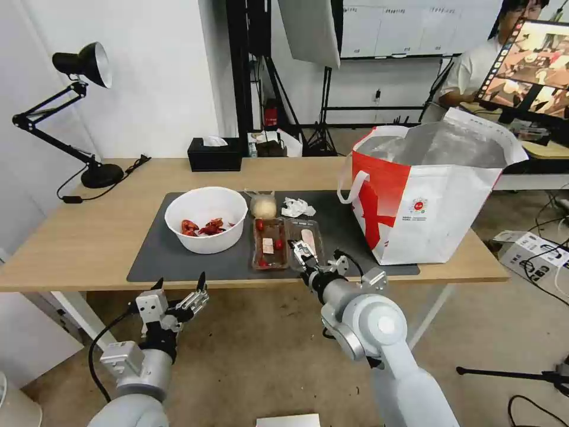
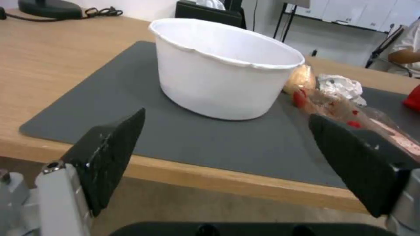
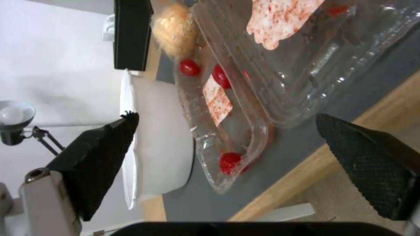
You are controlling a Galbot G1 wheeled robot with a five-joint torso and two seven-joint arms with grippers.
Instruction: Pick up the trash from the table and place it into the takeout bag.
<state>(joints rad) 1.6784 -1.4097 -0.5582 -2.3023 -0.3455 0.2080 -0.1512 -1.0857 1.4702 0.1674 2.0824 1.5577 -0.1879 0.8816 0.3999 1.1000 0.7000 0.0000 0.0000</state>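
While our left gripper (image 1: 181,290) waits with jaws spread below the counter's (image 1: 71,237) near edge, our right gripper (image 1: 301,252), jaws likewise apart, hovers at the clear tray (image 1: 287,242).

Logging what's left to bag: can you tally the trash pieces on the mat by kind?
White bowl with red scraps: 1
Clear hinged tray with food bits: 1
Crumpled white napkin: 1
Clear bag with bun: 1
Total: 4, all on the mat and outside the takeout bag.
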